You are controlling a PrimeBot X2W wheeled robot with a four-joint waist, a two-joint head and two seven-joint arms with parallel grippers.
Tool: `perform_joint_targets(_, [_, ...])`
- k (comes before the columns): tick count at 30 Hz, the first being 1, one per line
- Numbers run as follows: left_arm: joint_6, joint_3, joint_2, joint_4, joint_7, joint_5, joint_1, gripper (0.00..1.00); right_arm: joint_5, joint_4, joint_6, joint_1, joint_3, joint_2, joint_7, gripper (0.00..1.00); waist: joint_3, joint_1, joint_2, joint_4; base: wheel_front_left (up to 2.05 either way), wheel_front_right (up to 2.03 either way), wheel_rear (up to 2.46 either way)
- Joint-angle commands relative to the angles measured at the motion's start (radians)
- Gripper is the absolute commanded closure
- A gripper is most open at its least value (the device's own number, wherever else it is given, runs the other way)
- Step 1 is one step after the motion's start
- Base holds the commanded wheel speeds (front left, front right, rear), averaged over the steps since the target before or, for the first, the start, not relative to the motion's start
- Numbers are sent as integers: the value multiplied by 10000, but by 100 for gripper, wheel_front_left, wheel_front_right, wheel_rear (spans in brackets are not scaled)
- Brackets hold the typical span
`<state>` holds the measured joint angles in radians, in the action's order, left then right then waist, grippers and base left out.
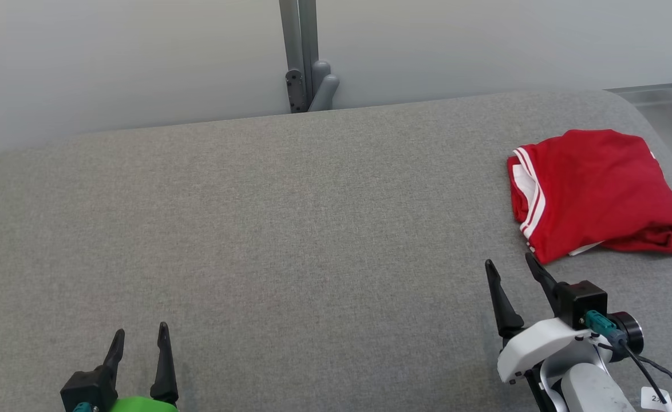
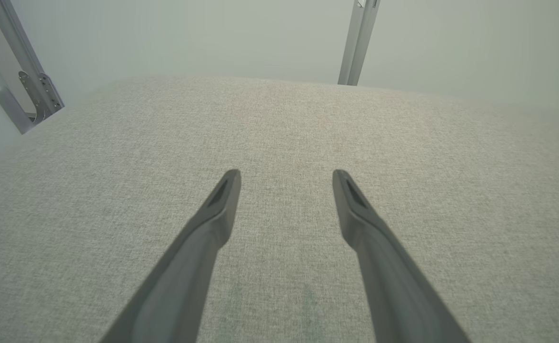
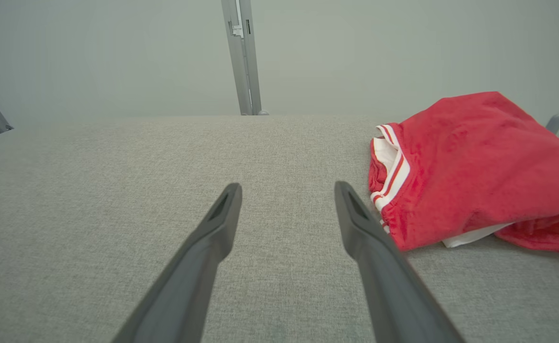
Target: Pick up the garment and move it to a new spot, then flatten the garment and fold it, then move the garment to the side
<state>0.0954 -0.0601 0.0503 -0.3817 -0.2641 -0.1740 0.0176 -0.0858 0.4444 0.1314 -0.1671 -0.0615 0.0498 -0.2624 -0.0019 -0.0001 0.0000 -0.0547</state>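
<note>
1. Garment (image 1: 596,191), red with white striped trim, lies in a loosely folded bundle at the far right of the grey padded surface (image 1: 290,217), and nothing holds it.
2. We see our right gripper (image 1: 509,260) just beside the bundle's near corner, jaws spread wide with nothing between them.
3. In the right wrist view, the red cloth lies just beside one of the two dark fingers (image 3: 379,257).
4. We see our left gripper (image 1: 141,328) low at the left, well apart from the garment, its jaws likewise apart and empty.
5. A grey metal post (image 1: 301,51) rises behind the surface's far edge.
</note>
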Motion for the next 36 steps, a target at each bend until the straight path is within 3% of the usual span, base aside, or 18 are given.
perform_joint_targets(1, [8,-8,15,64,8,-26,-42,0,-37,-80,-17,144,31,27,-26,0,8,1,0,-10,0,0,0])
perform_joint_targets(10, [54,-37,15,137,8,-67,32,0,-112,-260,-17,217,35,25,-26,0,24,1,0,-88,0,0,0])
perform_joint_targets(11, [-100,-204,38,233,3,-144,173,0,-148,-205,-10,96,-267,16,-28,0,30,1,0,218,0,0,0])
perform_joint_targets(12, [-5,108,16,131,6,-60,18,0,-97,-254,-24,227,137,39,-26,0,31,1,0,914,0,0,0])
perform_joint_targets(13, [-14,49,2,115,8,-76,6,0,-95,-252,-9,219,38,51,-26,0,26,1,0,945,0,0,0])
perform_joint_targets(36, [180,112,31,-5,8,-111,46,0,-234,-221,-10,273,-256,32,-26,0,98,1,0,1004,0,0,0])
